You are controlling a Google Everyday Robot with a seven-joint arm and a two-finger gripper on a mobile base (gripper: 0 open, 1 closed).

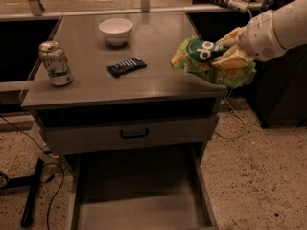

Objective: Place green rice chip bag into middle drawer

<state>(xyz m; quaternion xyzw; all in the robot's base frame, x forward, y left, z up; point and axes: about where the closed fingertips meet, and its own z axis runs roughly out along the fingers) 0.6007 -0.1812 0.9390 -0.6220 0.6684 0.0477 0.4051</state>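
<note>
The green rice chip bag point(204, 56) is crinkled and bright green, with white letters on a dark green circle. It hangs just above the right edge of the grey cabinet top point(153, 75). My gripper point(229, 57) comes in from the right on a white arm and is shut on the bag's right side. The middle drawer point(144, 200) is pulled out at the bottom of the view, below and left of the bag. Its grey floor is bare.
On the cabinet top are a white bowl point(116, 30) at the back, a soda can point(55, 63) at the left and a small dark blue packet point(126, 66) in the middle. A closed drawer front with a black handle point(134, 134) sits above the open drawer. Cables and a black stand point(29, 195) lie on the floor at left.
</note>
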